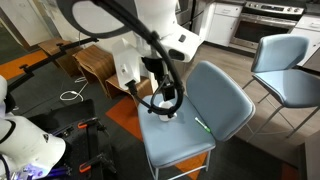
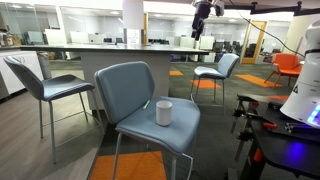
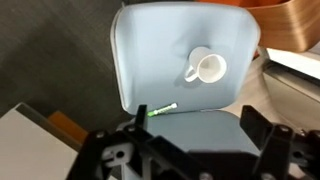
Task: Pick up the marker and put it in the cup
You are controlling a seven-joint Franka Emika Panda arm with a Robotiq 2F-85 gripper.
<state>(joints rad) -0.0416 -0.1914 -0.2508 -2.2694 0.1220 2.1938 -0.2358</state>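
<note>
The green marker [image 3: 160,110] lies on the blue-grey chair seat [image 3: 160,50] near the seat's edge; it also shows in an exterior view [image 1: 202,125]. The white cup [image 3: 208,67] stands upright on the same seat, handle to one side, apart from the marker, and shows in an exterior view [image 2: 164,112]. My gripper [image 3: 195,135] is open and empty, well above the seat, with the marker just inside its left finger in the wrist view. The gripper also shows in both exterior views [image 1: 156,76] [image 2: 203,15].
Other blue-grey chairs stand nearby [image 1: 285,70] [image 2: 45,85] [image 2: 218,70]. Low wooden stools are behind the arm. A white robot body [image 2: 305,100] and black stands are at one side. The chair backrest [image 2: 125,85] rises behind the cup.
</note>
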